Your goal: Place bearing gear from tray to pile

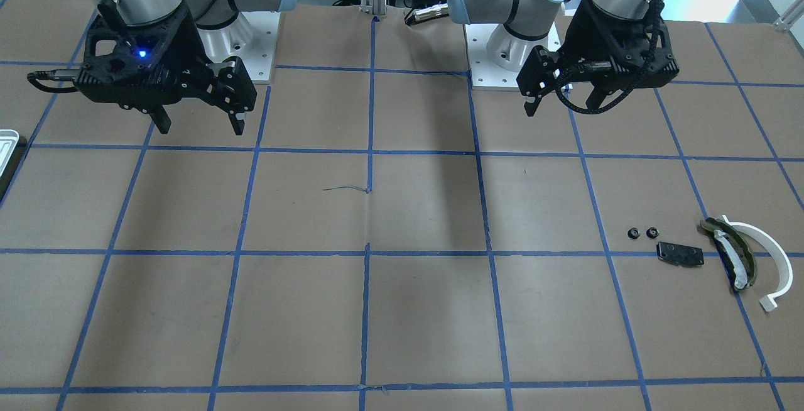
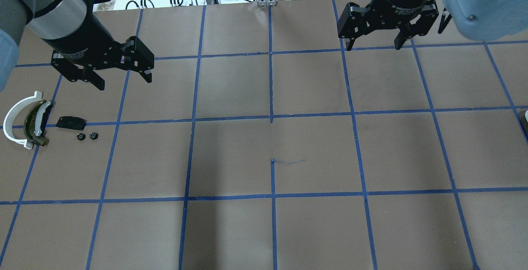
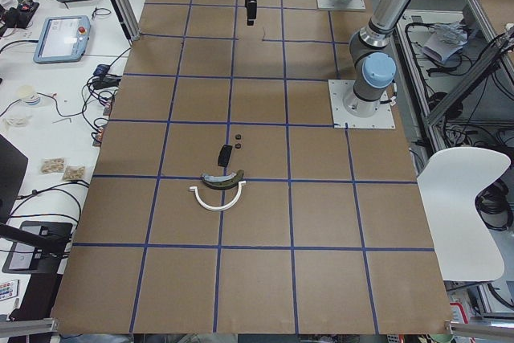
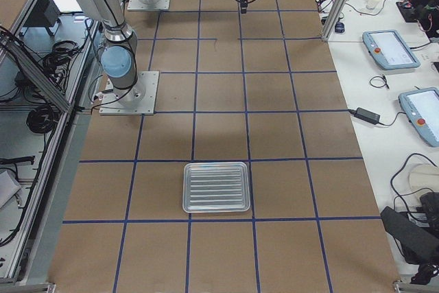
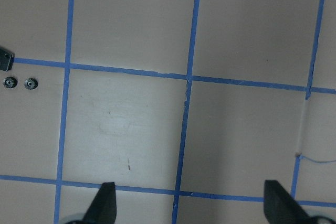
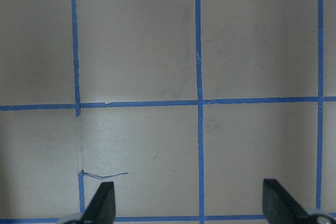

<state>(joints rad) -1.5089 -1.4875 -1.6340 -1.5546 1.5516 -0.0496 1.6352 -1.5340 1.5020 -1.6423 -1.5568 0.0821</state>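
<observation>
Two small black bearing gears point(image 1: 634, 232) point(image 1: 652, 232) lie on the table beside the pile; they also show in the overhead view point(image 2: 81, 137) and the left wrist view point(image 5: 9, 82). The pile is a flat black plate point(image 1: 680, 254), an olive-and-white curved piece point(image 1: 738, 254) and a white half-ring arc point(image 1: 781, 260). The silvery tray point(image 4: 216, 186) lies at the table's right end with nothing in it. My left gripper point(image 2: 123, 82) hangs open and empty above the table, behind the pile. My right gripper point(image 2: 374, 48) hangs open and empty, far from the tray.
The table is brown paper with a blue tape grid point(image 2: 271, 115). A loose thread point(image 2: 288, 162) lies near the middle. The arm bases point(image 1: 502, 53) stand at the robot's side. Monitors and cables point(image 3: 60, 38) lie beyond the far edge.
</observation>
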